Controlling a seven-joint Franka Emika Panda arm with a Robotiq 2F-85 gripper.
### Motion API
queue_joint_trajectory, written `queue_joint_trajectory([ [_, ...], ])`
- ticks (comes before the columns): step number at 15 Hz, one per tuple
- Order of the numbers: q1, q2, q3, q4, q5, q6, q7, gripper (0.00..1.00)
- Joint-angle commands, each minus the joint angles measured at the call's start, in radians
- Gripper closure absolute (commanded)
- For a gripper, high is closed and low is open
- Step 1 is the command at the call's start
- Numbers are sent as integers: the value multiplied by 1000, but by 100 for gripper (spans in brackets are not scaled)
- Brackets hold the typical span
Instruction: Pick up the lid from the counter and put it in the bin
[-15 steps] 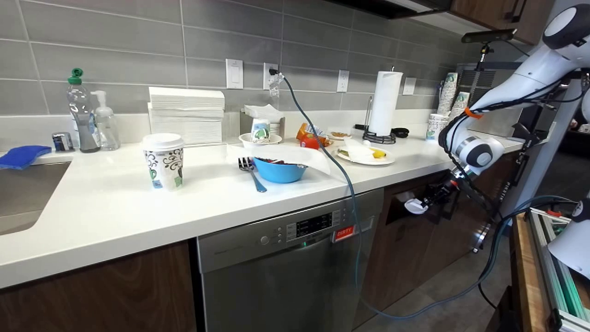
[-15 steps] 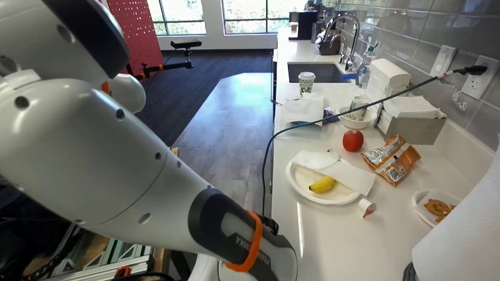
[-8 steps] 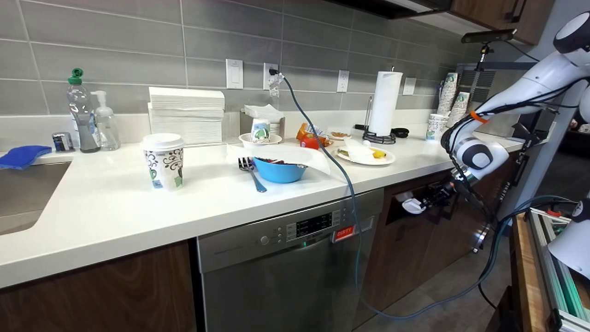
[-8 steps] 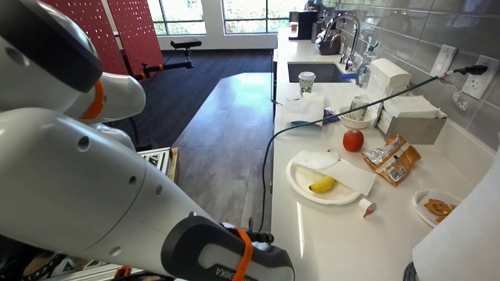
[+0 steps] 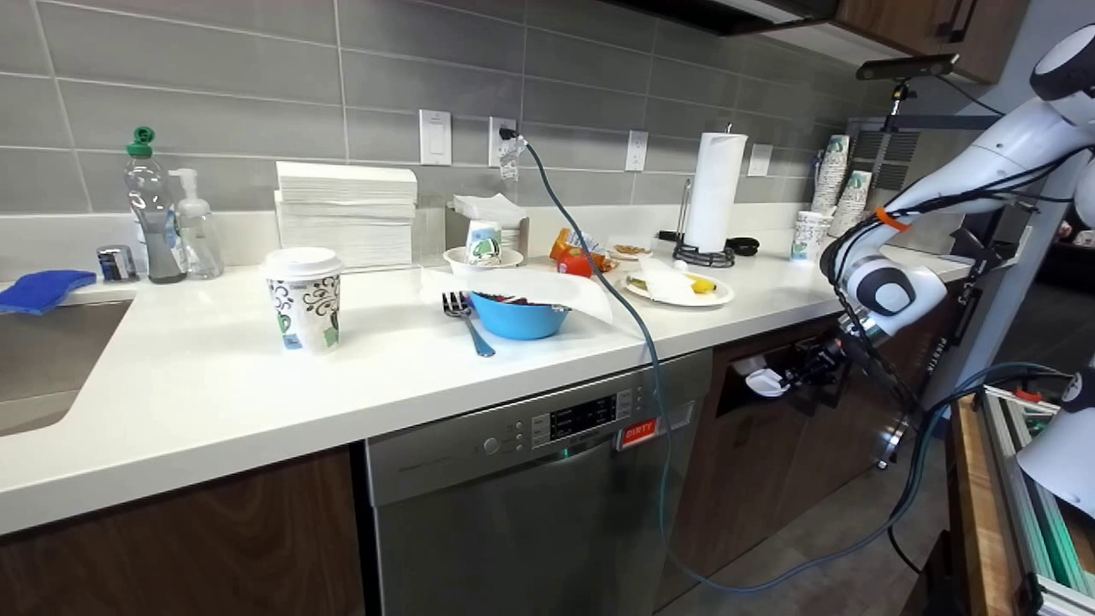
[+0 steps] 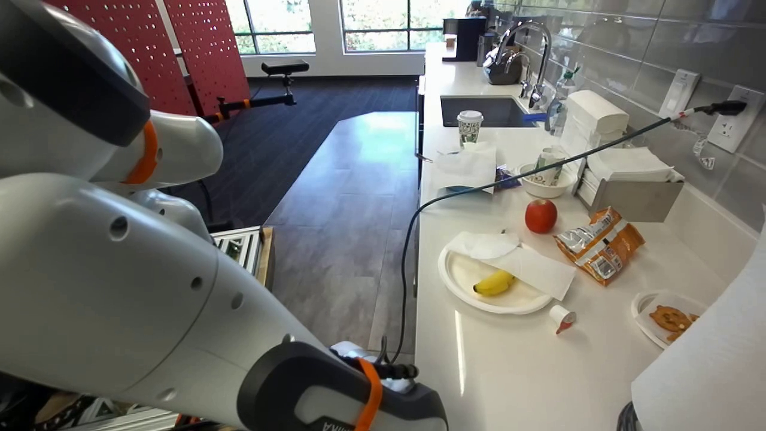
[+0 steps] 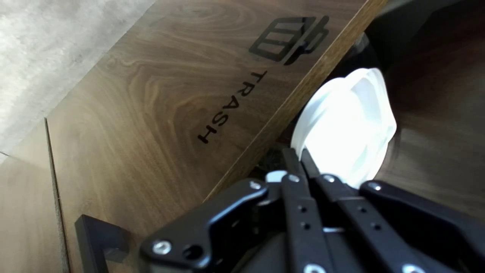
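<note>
My gripper (image 7: 300, 154) is shut on the rim of a white lid (image 7: 344, 129), which is tilted and shows overexposed. In an exterior view the gripper (image 5: 793, 376) holds the lid (image 5: 766, 383) below the counter's front edge, in front of the cabinets. The wooden drawer front marked TRASH (image 7: 159, 102) stands at left in the wrist view. The lid is beside its top edge (image 7: 295, 94), over the dark space behind it. The bin's inside is mostly hidden in shadow. In an exterior view the gripper and lid are out of the frame.
A dark drawer handle (image 7: 100, 242) sticks out at lower left in the wrist view. A cable (image 5: 654, 385) hangs from the wall over the counter (image 5: 385, 376). A lidded paper cup (image 5: 305, 299), blue bowl (image 5: 519, 318), plate with banana (image 6: 461, 290) and paper towel roll (image 5: 717, 192) stand there.
The gripper, still holding the lid, has moved slightly to the left in an exterior view. The arm's upper links have shifted back and down, mostly in the earlier half second.
</note>
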Motion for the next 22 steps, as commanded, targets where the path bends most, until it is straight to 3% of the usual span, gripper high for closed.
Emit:
queue_joint_trajectory([
  [1,-12,75,73,78,110,93,-32,99],
  [4,-10,171,133,170,236,222,-42,99],
  [8,17,262,158,279,292,300,15,99],
  [15,23,259,162,287,358,267,111,99],
  [22,17,278,149,285,330,215,108,99],
])
